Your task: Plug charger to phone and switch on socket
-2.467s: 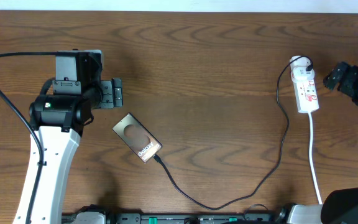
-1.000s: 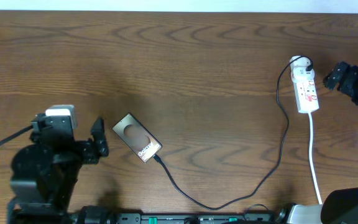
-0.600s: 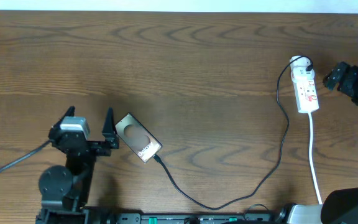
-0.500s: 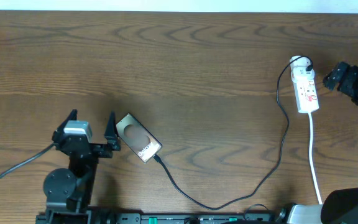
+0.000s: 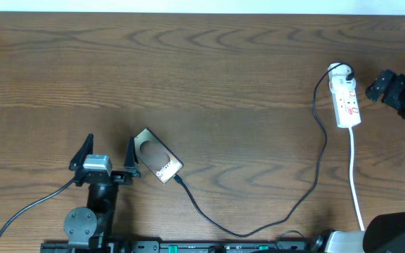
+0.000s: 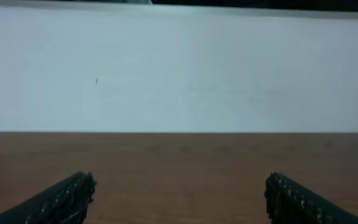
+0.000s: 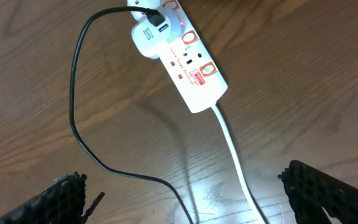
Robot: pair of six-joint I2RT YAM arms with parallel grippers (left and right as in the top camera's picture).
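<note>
The bronze-brown phone lies flat, slanted, at the front left of the table. The thin black charger cable runs from the phone's lower end in a loop to a white adapter plugged into the white socket strip, which also shows in the right wrist view. Its plug tip sits against the phone's end. My left gripper is open and empty just left of the phone; its wrist view shows only table and wall. My right gripper is open and empty, right of the socket.
The socket's white cord runs to the table's front edge. A white wall stands behind the table's far edge. A black robot cable trails from the left arm at the front left.
My left arm has drawn back toward the front edge and swung round; its open gripper now stands just left of the phone. The phone, cable, socket and right arm have not moved.
</note>
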